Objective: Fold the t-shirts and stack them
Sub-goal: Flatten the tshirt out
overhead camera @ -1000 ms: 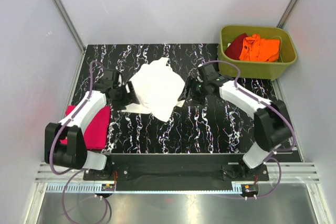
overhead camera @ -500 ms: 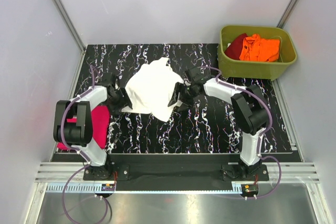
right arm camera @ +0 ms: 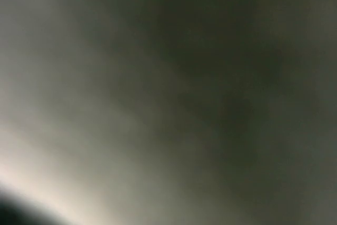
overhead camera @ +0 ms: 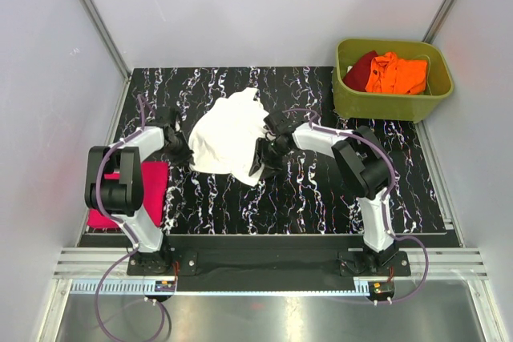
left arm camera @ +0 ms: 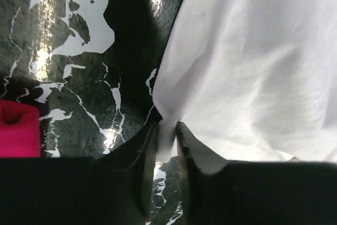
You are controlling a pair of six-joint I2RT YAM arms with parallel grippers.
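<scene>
Both arms had come down to the white shirt (overhead camera: 228,134) over the last second, the right also drawing in from the tub's side, and the cloth had stayed about as wide between them. It lay crumpled and unfolded in the middle of the desk (overhead camera: 321,190).

Your left pincer (left arm camera: 167,133) had come nearly together on a fold at the shirt's left edge, and the wrist view showed white cloth nipped between the tips. Your right pincer (overhead camera: 263,156) sat at the shirt's right edge, against or partly under the cloth. Its own camera gave only a grey blur, so you could not tell whether it had a hold.

The pink shirt (overhead camera: 148,186) lay folded flat at the left near corner. An orange shirt (overhead camera: 395,74) and a dark red shirt (overhead camera: 359,70) were heaped in the tub (overhead camera: 385,106) at the far right.

You were dealing with thin, limp cloth. It looked light, likely to sag and drag on the desk, and unlikely to hold any shape you gave it. A single-layer nip at a hem or shoulder seam probably served best. A grip on a bunched fold risked lifting extra layers and spoiling the spread.
</scene>
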